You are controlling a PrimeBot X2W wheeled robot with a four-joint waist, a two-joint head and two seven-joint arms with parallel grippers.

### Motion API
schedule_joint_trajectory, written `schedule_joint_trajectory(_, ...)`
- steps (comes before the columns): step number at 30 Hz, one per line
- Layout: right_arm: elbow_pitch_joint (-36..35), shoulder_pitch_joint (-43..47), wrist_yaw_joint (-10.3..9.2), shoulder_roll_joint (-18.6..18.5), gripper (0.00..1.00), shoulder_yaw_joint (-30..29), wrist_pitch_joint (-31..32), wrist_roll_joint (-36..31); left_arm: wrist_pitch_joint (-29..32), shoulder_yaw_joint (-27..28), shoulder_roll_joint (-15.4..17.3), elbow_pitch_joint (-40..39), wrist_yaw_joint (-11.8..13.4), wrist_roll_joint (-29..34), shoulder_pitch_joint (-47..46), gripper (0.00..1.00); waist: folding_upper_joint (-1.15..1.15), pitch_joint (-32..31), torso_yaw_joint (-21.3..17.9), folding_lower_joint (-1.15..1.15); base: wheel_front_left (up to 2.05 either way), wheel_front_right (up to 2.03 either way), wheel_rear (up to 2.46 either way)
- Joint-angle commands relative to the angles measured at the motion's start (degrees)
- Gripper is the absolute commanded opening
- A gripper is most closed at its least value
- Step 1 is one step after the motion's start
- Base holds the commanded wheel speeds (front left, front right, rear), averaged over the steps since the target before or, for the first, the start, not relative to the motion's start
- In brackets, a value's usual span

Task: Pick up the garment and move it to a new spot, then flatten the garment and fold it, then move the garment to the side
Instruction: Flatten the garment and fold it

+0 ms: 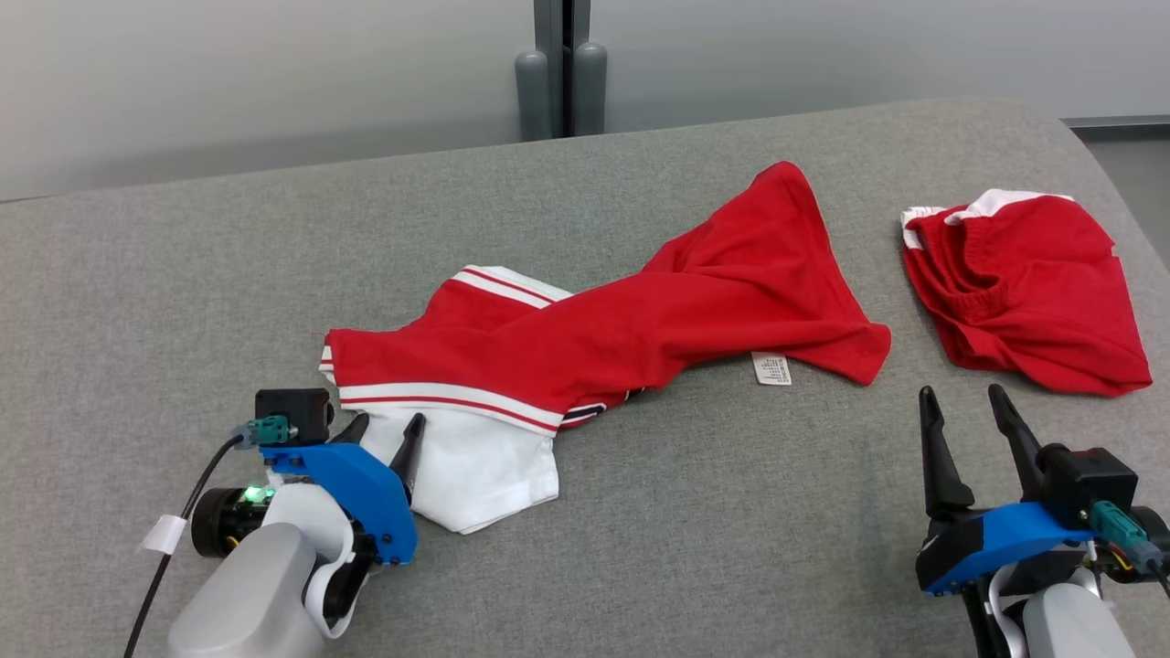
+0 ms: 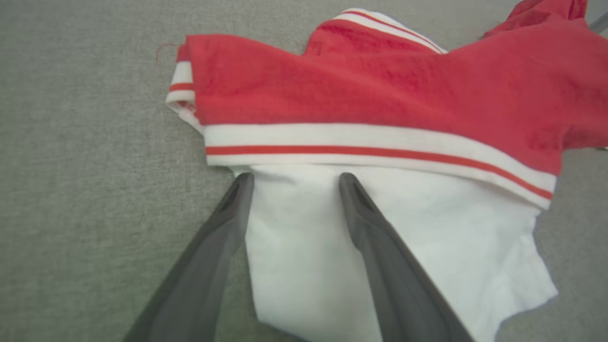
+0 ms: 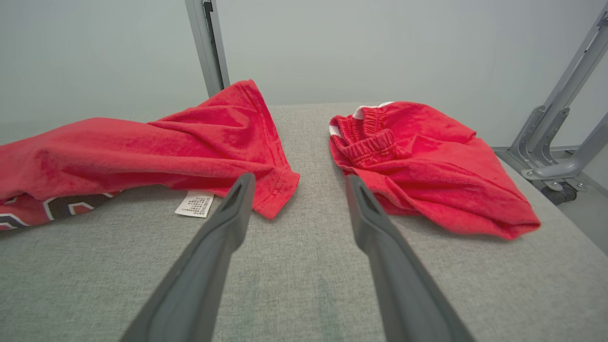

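The red-and-white garment lies twisted across the middle of the grey bench. The left gripper, spread wide, straddles its white end; I'd press down to bracket a fold before pinching. The right gripper, also spread, sits near the red hem, beside the red shorts.

Red shorts lying crumpled at the rt end of the grey padded table, elastic waistband w/ white trim facing left. Pale wall running behind the table. Grey post standing against it approx mid-table, two rounded caps flanking its base. Metal frame legs slanting down just beside the table's rt edge, dark wheel sitting at their foot.
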Motion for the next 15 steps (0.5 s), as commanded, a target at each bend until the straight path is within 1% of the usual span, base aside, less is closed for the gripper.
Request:
schedule_joint_trajectory(1,-0.01,0.03,0.01,-0.08,1.00,0.15,0.10,-0.27,-0.47,-0.29,-0.11,1.13,-0.35,0.09,-1.26,0.50,0.00,-0.10,0.02,0.00,0.00,0.00,0.00)
schedule_joint_trajectory(2,-0.01,0.03,0.01,-0.08,1.00,0.15,0.10,-0.27,-0.47,-0.29,-0.11,1.13,-0.35,0.09,-1.26,0.50,0.00,-0.10,0.02,0.00,0.00,0.00,0.00)
schedule_joint_trajectory(3,-0.08,-0.01,0.01,-0.08,1.00,0.23,0.11,-0.33,-1.39,-0.40,-0.62,2.35,-0.18,0.30,-1.36,0.13,0.00,-0.21,0.04,0.00,0.00,0.00,0.00)
schedule_joint_trajectory(4,-0.21,-0.02,0.01,-0.08,1.00,0.23,0.16,-0.38,-1.79,-0.36,-0.89,2.89,-0.23,0.12,-1.35,0.00,0.00,-0.26,0.07,0.00,0.00,0.00,0.00)
schedule_joint_trajectory(10,-0.70,0.46,0.01,-0.08,1.00,-0.05,0.45,-0.59,-2.93,-2.03,-1.12,5.44,-0.58,1.68,-2.08,0.00,0.00,-0.53,0.50,0.00,0.00,0.00,0.00)
schedule_joint_trajectory(15,-1.21,1.00,0.01,-0.08,1.00,-0.66,0.42,-0.44,-6.40,-2.87,-0.66,5.29,-0.49,3.23,-2.75,0.00,0.00,-0.97,1.45,0.00,0.00,0.00,0.00)
